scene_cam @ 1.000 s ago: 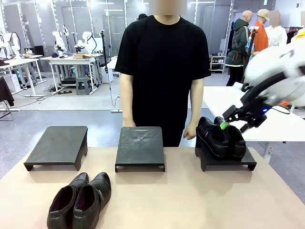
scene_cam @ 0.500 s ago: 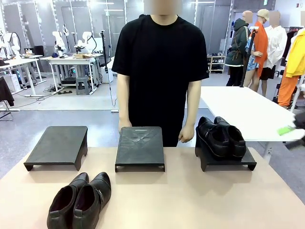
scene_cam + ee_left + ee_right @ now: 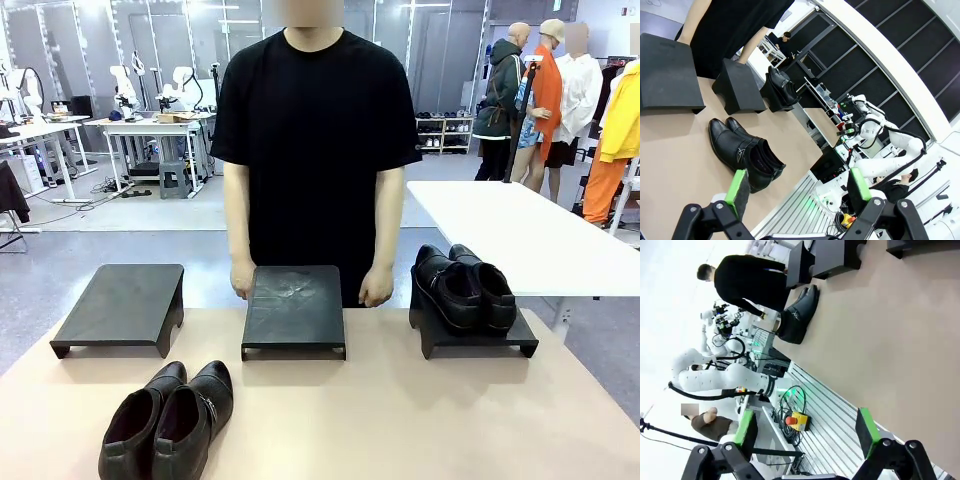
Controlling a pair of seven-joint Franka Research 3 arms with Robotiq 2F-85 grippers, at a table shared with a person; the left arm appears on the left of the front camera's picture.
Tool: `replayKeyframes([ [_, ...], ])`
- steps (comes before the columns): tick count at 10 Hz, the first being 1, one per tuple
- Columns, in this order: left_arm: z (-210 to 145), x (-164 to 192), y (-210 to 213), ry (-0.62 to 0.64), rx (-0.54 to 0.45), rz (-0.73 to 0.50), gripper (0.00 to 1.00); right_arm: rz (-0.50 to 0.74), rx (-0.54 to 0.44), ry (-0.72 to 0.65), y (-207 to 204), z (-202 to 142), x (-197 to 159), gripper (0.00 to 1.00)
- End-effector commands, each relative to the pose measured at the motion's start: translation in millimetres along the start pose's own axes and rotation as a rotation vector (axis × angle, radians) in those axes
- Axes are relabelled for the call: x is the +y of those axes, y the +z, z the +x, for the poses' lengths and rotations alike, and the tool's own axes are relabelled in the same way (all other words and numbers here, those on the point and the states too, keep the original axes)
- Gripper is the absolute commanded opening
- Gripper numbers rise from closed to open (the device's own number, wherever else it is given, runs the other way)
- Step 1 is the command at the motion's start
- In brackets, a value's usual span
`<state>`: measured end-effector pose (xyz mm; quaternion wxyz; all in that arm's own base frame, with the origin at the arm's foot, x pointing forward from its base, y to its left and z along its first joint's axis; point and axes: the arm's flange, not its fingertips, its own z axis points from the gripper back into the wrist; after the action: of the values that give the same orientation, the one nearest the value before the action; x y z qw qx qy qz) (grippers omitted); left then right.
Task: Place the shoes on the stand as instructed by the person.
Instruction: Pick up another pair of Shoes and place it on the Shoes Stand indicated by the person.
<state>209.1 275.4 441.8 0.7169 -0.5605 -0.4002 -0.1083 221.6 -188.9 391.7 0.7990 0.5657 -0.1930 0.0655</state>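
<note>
Left gripper [image 3: 797, 185] and right gripper [image 3: 805, 429] hang released, empty. At the left's ten o'clock, the loose pair of dress shoes [image 3: 745, 152] lies on the worktop [image 3: 420, 420]; the other pair [image 3: 465, 290] tops the right stand [image 3: 480, 345]. On the person's [image 3: 315, 150] cue, pinch both collars together.

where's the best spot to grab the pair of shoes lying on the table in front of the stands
Probably from above, at the open ends nearest the robot: the shoes lie side by side, touching, toes pointing away, so pinching the two inner walls together should lift both at once.
</note>
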Motion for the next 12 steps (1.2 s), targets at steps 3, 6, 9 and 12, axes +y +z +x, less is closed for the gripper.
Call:
replayKeyframes([
  [3, 2, -2, 2, -0.014, -0.009, -0.014, 1.0, 0.019, -0.006, -0.004, 0, -4, -11, 1.0],
  [6, 2, -2, 2, -0.014, -0.009, -0.014, 1.0, 0.019, -0.006, -0.004, 0, -4, -11, 1.0],
  [9, 2, -2, 2, -0.014, -0.009, -0.014, 1.0, 0.019, -0.006, -0.004, 0, -4, -11, 1.0],
  [12, 2, -2, 2, -0.014, -0.009, -0.014, 1.0, 0.019, -0.006, -0.004, 0, -4, -11, 1.0],
])
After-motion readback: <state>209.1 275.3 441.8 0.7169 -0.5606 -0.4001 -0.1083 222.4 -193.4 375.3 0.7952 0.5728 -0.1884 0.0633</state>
